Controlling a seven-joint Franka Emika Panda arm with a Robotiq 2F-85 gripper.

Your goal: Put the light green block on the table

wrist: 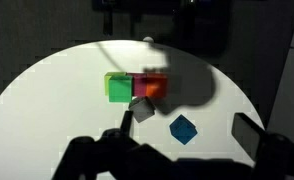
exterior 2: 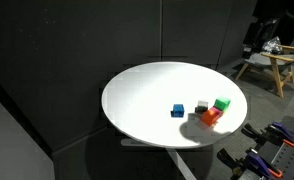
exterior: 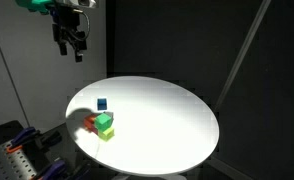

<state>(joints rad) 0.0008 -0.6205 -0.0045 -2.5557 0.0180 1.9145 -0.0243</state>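
Note:
The light green block (exterior: 103, 120) is near the edge of the round white table (exterior: 167, 115), touching a red cube (exterior: 91, 124). It seems to rest on a yellower lime-green cube (exterior: 107, 133). It also shows in an exterior view (exterior 2: 221, 103) and in the wrist view (wrist: 118, 88). My gripper (exterior: 70, 42) hangs high above the table, well apart from the blocks. In the wrist view its fingers (wrist: 187, 132) are spread wide and empty, with the green block beyond them.
A blue cube (wrist: 183, 128) lies between my fingers in the wrist view, and a small grey cube (wrist: 143, 110) lies beside the red cube (wrist: 153, 87). Dark curtains surround the table. Clamps and clutter sit below the table edge (exterior: 22, 150).

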